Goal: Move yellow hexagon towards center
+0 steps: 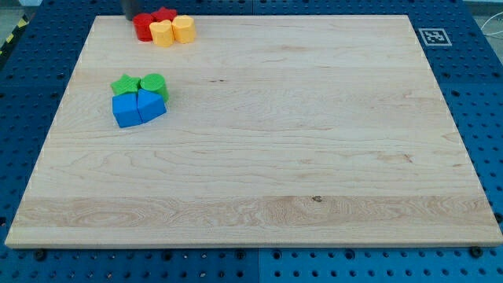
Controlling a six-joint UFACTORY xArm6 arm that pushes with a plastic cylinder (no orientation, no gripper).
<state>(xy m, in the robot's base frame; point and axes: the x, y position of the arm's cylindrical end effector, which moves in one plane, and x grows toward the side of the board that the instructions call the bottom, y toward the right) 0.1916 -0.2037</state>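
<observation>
Wooden and pale, the tabletop (259, 149) fills most of the view and is framed by a blue perforated bench (20, 86), with a small black-and-white marker (433, 36) set at its top right corner. Near the view's left, 4 blocks are packed together: a blue cube (126, 111) touching a blue wedge-like block (152, 105), with a green star (123, 85) and a green cylinder (154, 84) just behind them. At the top edge, left of centre, a second cluster is seen: a red cylinder (143, 26), a red star (164, 14), a yellow block (162, 34) of unclear shape and the yellow hexagon (183, 28) on the cluster's right, touching its yellow neighbour. The hexagon is judged light, rigid and easily slid on smooth wood; it cannot be grasped, so it should be pushed on its upper face, down and rightwards. No gripper is fitted, so nothing opens, closes or is held. A dark rod (130, 8) is seen at the top edge, just beside the red cylinder; my tip (131, 17) is apart from the hexagon.
</observation>
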